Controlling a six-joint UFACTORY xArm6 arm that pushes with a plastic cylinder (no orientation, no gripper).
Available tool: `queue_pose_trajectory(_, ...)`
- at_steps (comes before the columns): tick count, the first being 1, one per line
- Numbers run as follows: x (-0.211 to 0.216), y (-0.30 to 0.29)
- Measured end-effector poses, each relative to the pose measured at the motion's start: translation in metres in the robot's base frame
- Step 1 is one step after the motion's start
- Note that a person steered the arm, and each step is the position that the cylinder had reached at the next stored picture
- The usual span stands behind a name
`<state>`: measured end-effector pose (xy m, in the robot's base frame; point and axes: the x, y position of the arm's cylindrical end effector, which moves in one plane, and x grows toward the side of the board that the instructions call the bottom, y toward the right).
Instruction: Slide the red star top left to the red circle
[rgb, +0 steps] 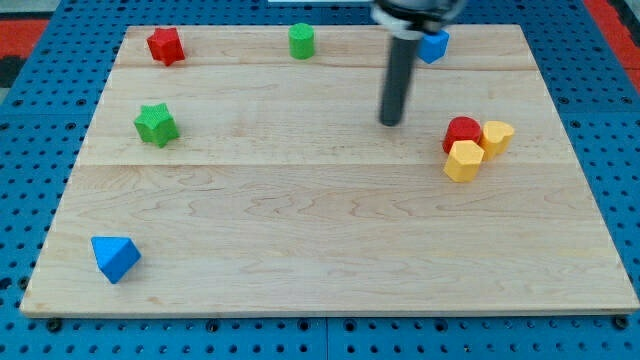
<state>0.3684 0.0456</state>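
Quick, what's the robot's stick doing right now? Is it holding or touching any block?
My tip: no claw, so it holds nothing. It touches no block, standing left of the red circle, far from the red star.

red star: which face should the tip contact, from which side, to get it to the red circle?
No grip here, only a push. Set my tip against the red star on its upper-left side, facing away from the red circle, which lies far to the view's right and lower. Star points may make it rotate, so push through its centre.

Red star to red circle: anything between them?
Camera view: my tip stands near that line; otherwise bare wood between the red star and red circle. The green cylinder sits above it.
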Motion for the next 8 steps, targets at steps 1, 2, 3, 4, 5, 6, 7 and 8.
queue_pose_trajectory(1, -0.036, -0.100)
queue_pose_trajectory(2, -0.098, -0.205)
queue_pose_trajectory(3, -0.110, -0.304)
queue_pose_trajectory(4, -0.092, -0.340)
queue_pose_trajectory(5, -0.099, -0.351)
queue_pose_trajectory(6, -0.147, -0.330)
queue_pose_trajectory(7, -0.139, -0.293)
queue_pose_trajectory(8, -0.089, -0.219)
